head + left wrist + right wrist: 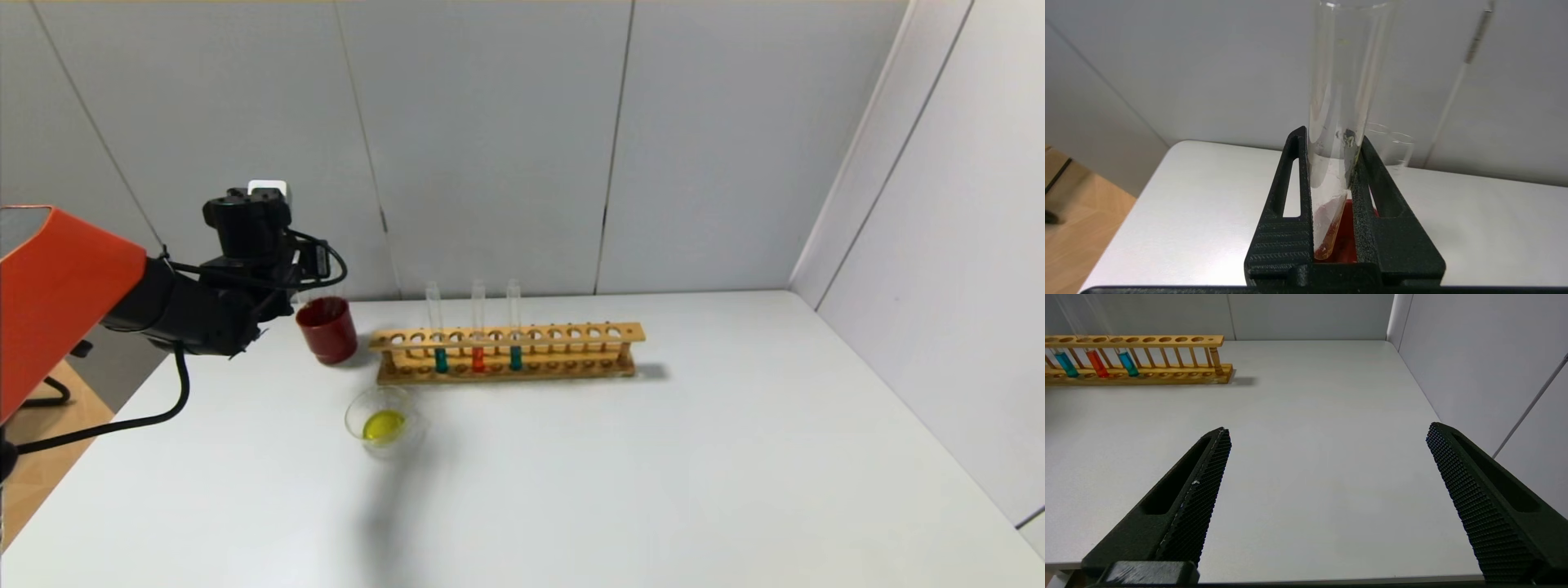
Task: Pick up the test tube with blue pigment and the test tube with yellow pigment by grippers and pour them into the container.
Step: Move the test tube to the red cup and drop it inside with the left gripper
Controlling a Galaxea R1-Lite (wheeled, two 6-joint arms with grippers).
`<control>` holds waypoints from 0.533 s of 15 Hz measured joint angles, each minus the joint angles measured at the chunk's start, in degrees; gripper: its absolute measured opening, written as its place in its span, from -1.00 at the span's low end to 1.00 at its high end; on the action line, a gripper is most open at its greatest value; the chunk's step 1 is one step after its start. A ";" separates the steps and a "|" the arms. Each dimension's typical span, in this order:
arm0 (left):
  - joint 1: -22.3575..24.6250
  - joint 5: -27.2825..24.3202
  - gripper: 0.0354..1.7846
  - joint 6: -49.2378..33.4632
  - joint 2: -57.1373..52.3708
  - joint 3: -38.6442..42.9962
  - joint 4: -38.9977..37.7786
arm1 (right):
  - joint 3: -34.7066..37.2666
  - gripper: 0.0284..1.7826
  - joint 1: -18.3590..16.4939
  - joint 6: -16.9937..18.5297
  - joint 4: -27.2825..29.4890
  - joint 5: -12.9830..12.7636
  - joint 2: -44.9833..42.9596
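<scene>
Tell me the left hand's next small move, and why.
Probably lower it and let go. The left hand is shut on an empty tube above the red cup, and yellow liquid already sits in the container, so this tube looks poured out. Both blue tubes wait in the rack; the right hand hangs open.

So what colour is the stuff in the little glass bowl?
Bright yellow. The liquid in the container shows best in the head view.
</scene>
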 joint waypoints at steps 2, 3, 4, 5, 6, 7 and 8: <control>-0.33 -0.02 -0.68 -0.20 0.44 -0.20 -0.09 | 0.00 0.96 0.00 -0.02 -0.02 0.00 0.00; -0.30 -0.02 -0.68 -0.28 0.54 -0.22 -0.09 | 0.00 0.96 0.00 -0.02 0.00 0.00 0.00; -0.30 -0.07 -0.68 -0.37 0.68 -0.22 -0.22 | 0.00 0.96 0.00 0.00 -0.02 0.00 0.00; -0.38 -0.02 -0.68 -0.55 0.95 -0.23 -0.46 | 0.00 0.96 0.00 -0.02 0.00 0.00 0.00; -0.44 -0.02 -0.68 -1.00 1.23 -0.23 -0.85 | 0.00 0.96 0.00 0.00 0.00 -0.02 0.00; -0.44 0.06 -0.68 -1.24 1.48 -0.01 -1.46 | 0.00 0.96 0.00 -0.02 0.00 0.00 0.00; -0.38 0.02 -0.68 -1.24 1.62 0.22 -1.96 | 0.00 0.96 0.00 0.00 0.00 0.00 0.00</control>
